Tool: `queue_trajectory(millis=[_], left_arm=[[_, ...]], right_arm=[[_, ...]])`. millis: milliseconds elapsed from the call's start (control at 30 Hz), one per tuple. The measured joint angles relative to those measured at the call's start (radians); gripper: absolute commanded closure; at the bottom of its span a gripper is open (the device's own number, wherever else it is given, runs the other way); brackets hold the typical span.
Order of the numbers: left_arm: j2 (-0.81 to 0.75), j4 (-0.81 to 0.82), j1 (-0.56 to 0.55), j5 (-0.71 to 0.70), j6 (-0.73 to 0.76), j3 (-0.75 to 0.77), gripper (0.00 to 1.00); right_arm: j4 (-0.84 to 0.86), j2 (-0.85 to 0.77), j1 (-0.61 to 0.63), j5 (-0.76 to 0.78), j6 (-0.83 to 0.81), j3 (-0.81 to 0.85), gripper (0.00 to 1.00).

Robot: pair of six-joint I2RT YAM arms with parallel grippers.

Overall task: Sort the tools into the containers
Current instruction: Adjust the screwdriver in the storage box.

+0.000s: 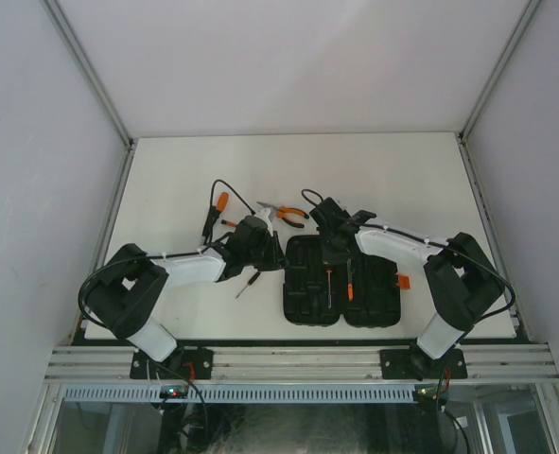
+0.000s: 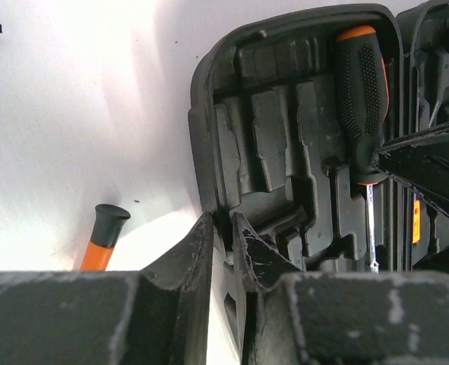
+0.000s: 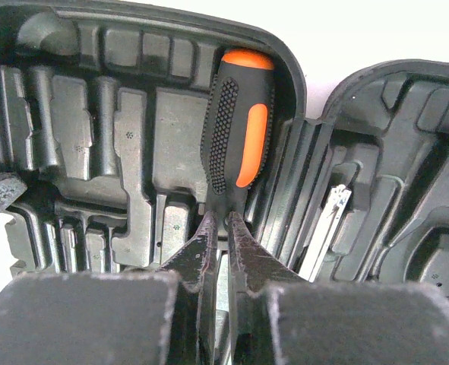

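Black plastic first: the case [image 1: 303,293] lies open and flat in the lower centre of the top view. Its two halves sit side by side with the moulded slots facing up, and an orange latch [image 1: 402,281] is on its right edge. In the left half, close to the hinge, we see a thick screwdriver [image 3: 235,129] in its slot. Its black-and-orange handle points toward the upper rim and its bare shaft runs down the frame. A second screwdriver [image 1: 351,284], orange along its handle, lies in the right half just across the hinge. We notice small moulded marks in the slots, too small to read.

The right gripper [image 3: 222,222] sits at the bottom of its wrist view with its fingers closed together right at the neck of the thick screwdriver's handle. We cannot tell whether the shaft is pinched between them. The left gripper [image 2: 222,222], at the bottom of its own view, straddles the case's left wall with one finger outside and one inside, clamped on it.

On the white table [image 1: 184,180], a thin screwdriver [image 1: 246,285] lies tilted just left of the case. Pliers [image 1: 288,214] with orange grips lie above the case in the centre of the top view. An orange-handled tool [image 1: 221,200] lies to their left, beside the left arm's wrist.
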Motion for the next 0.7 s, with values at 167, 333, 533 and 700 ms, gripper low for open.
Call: queue_trajectory(millis=[167,333,533,700], left_arm=[[0.0,-0.002,0.001,0.002,0.0,0.0,0.82],[0.0,-0.005,0.004,0.003,0.0,0.0,0.82],[0.0,-0.008,0.008,0.002,0.001,0.0,0.82],[0.0,-0.01,0.014,-0.007,0.001,0.0,0.82]], right_arm=[[0.008,0.007,0.001,-0.002,0.005,-0.012,1.0],[0.017,0.014,0.008,0.007,0.019,-0.017,1.0],[0.047,0.017,0.023,0.035,0.045,-0.032,1.0],[0.089,0.017,0.028,0.05,0.071,-0.049,1.0]])
